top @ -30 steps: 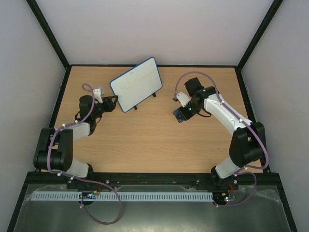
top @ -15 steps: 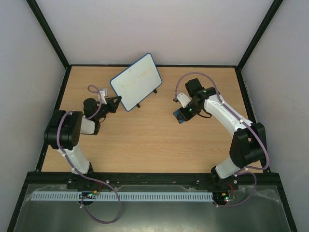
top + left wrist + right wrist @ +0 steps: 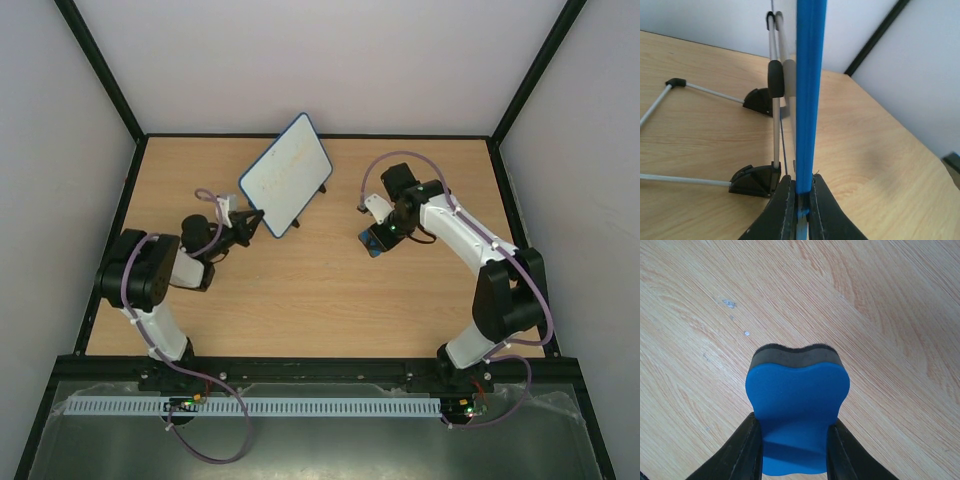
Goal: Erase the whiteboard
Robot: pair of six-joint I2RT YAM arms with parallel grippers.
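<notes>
Left gripper (image 3: 799,192): clamped tight on the thin blue frame of the whiteboard (image 3: 288,172), at the board's near lower corner.
Right gripper (image 3: 794,440): closed on a blue eraser (image 3: 797,405), fingers pressed to both its sides, dark felt edge pointing away from the wrist.
Whiteboard place: back left-centre of the table (image 3: 300,290), standing propped on its wire stand, well apart from the eraser.
Long axis: diagonal in the top view, from the gripped near-left end up to the far-right end by the back wall.
Facing: white face turned up and toward the front right; in the left wrist view only its edge shows, rising straight from between the fingers.
Stand: two black feet (image 3: 757,181) on the wood, thin grey rods behind the board.
Hard to make out: writing on the face is too faint to tell.
Cut off: the board's top leaves the left wrist view.
</notes>
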